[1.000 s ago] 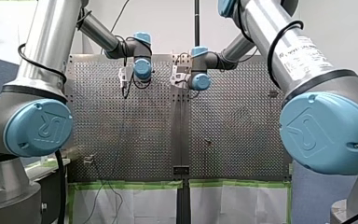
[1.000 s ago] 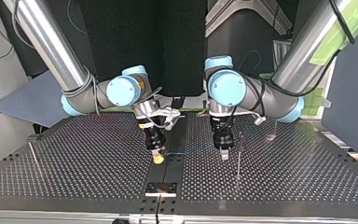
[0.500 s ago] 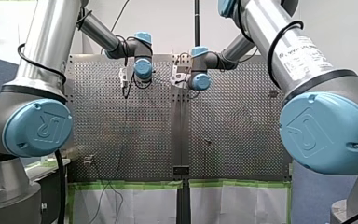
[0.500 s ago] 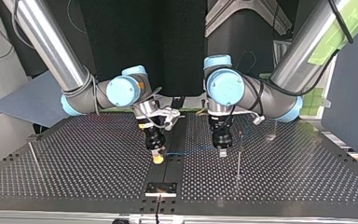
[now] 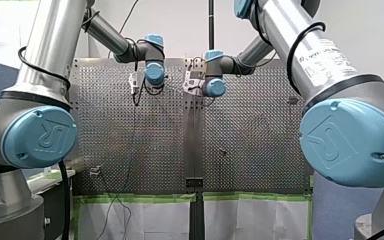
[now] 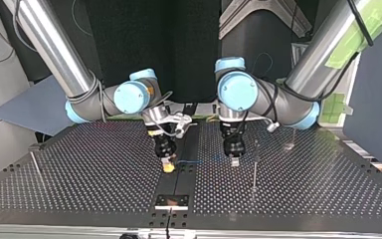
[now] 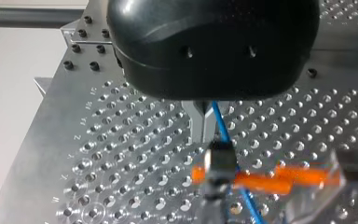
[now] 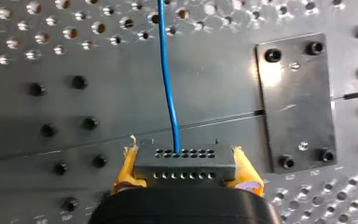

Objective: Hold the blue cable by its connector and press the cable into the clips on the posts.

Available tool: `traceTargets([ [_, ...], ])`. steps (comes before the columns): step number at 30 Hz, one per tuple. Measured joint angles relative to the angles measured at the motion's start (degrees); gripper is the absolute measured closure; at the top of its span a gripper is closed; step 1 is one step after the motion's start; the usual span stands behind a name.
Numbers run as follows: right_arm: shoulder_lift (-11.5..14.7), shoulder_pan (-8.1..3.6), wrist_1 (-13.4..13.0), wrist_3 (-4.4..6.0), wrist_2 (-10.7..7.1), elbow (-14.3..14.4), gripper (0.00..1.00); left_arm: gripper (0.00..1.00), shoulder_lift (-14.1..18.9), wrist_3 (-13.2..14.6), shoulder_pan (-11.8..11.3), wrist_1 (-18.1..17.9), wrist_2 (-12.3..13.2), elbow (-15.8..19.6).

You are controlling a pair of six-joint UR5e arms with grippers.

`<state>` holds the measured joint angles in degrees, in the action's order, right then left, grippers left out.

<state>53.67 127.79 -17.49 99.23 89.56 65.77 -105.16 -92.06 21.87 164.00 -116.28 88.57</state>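
Between the yellow pads (image 8: 244, 175) of my right gripper (image 8: 182, 171) sits a black connector (image 8: 182, 158), and the gripper is shut on it. The blue cable (image 8: 167, 79) runs straight ahead from the connector over the table. In the top view the cable (image 6: 201, 161) spans from my right gripper (image 6: 168, 168) to my left gripper (image 6: 235, 160). My left gripper (image 7: 206, 135) has its metal fingers shut on the blue cable (image 7: 220, 125). A thin upright post (image 6: 254, 167) stands just beside my left gripper. A second post (image 6: 35, 164) stands far off at the top view's left.
A black plate (image 8: 293, 102) is bolted to the perforated table (image 6: 303, 189) beside the connector; a small plate (image 6: 171, 200) lies near the table's front edge in the top view. Both arms' wrists (image 5: 154, 74) hang close together over the table's far middle.
My left gripper has closed on the blue cable and shifted slightly towards my right gripper. My right gripper has stayed in place with the connector.
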Motion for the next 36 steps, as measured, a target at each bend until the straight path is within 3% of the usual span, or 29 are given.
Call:
traceTargets([
  [5, 0.00, -0.01, 2.10, -0.17, 0.75, 1.22, 1.00, 0.98, -1.45, -0.55, 1.03, 0.21, 0.00, 0.07],
  [12, 0.00, -0.03, 2.60, -0.54, 3.25, 4.57, 1.00, 0.98, -4.69, -0.90, 2.95, 0.64, -0.10, 0.15],
  [19, 0.00, -0.41, 2.53, -1.88, 5.77, 8.59, 1.00, 0.98, -6.16, -2.05, 3.98, -0.64, -0.12, 1.03],
  [28, 0.07, -1.30, 1.79, -3.76, 7.27, 13.21, 1.00, 0.98, -9.30, -2.14, 4.89, -4.78, -0.07, 4.24],
  [36, 1.18, -2.24, -1.21, -3.87, 7.54, 17.31, 1.00, 0.98, -11.00, -2.56, 6.17, -7.26, -0.12, 5.48],
])
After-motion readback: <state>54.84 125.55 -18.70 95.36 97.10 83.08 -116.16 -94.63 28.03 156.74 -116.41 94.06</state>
